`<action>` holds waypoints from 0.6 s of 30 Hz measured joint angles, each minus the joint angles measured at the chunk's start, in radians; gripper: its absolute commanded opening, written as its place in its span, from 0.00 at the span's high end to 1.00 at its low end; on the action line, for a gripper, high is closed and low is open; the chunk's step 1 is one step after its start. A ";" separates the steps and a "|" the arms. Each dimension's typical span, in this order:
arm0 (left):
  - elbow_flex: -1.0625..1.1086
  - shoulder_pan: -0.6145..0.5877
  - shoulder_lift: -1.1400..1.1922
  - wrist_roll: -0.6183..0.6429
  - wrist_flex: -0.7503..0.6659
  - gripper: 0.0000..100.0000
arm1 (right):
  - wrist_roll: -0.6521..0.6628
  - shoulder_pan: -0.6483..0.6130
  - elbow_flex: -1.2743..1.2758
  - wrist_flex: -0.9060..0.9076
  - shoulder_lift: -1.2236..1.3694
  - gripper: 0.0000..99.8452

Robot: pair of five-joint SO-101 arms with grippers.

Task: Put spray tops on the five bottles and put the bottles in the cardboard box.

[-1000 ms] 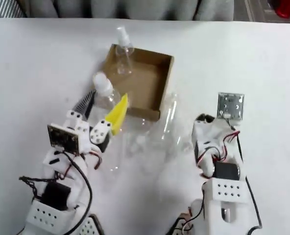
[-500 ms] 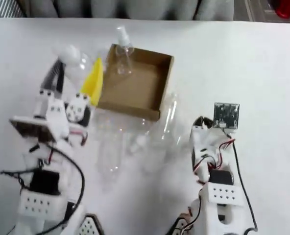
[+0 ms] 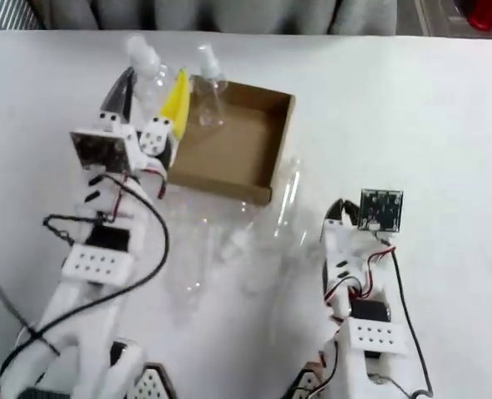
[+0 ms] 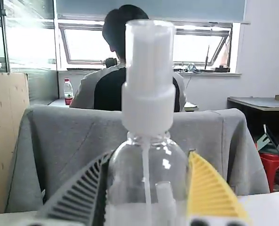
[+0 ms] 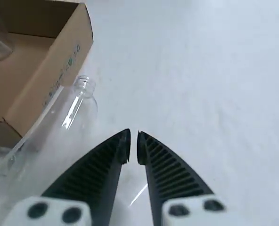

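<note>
Right tool (image 5: pixel 133 141), clenched on nothing, low over worktop (image 5: pixel 201 70) near uncapped bottle (image 5: pixel 78 106) just beside cardboard box (image 3: pixel 238 145); left tool (image 3: pixel 150 87) grasping spray-topped bottle (image 4: pixel 146 179) at box's far left corner, presumably for boxing beside capped bottle (image 3: pixel 210 91) already inside.

Open cardboard box (image 3: pixel 238 154), one topped clear bottle (image 3: pixel 210 93) inside, second topped bottle (image 4: pixel 146 172) in left claw (image 3: pixel 154 76), uncapped bottle (image 5: pixel 80 106) lying alongside.
</note>
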 measured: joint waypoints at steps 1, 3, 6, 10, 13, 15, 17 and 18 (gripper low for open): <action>0.000 0.000 0.034 0.000 -0.034 0.98 | 0.000 0.000 0.000 0.000 0.000 0.98; 0.000 0.000 0.103 0.000 -0.100 0.98 | 0.000 0.000 0.000 0.000 0.000 0.98; 0.000 0.000 0.199 0.000 -0.196 0.98 | 0.000 0.000 0.000 0.000 0.000 0.98; -0.006 0.000 0.302 0.000 -0.282 0.98 | 0.000 0.000 0.000 0.000 0.000 0.98; -0.044 0.000 0.362 0.000 -0.299 0.98 | 0.000 0.000 0.000 0.000 0.000 0.98; -0.075 0.000 0.410 0.000 -0.305 0.98 | 0.000 0.000 0.000 0.000 0.000 0.98; -0.107 0.000 0.460 0.000 -0.305 0.98 | 0.000 0.000 0.000 0.000 0.000 0.98; -0.121 0.000 0.486 0.000 -0.305 0.98 | 0.000 0.000 0.000 0.000 0.000 0.98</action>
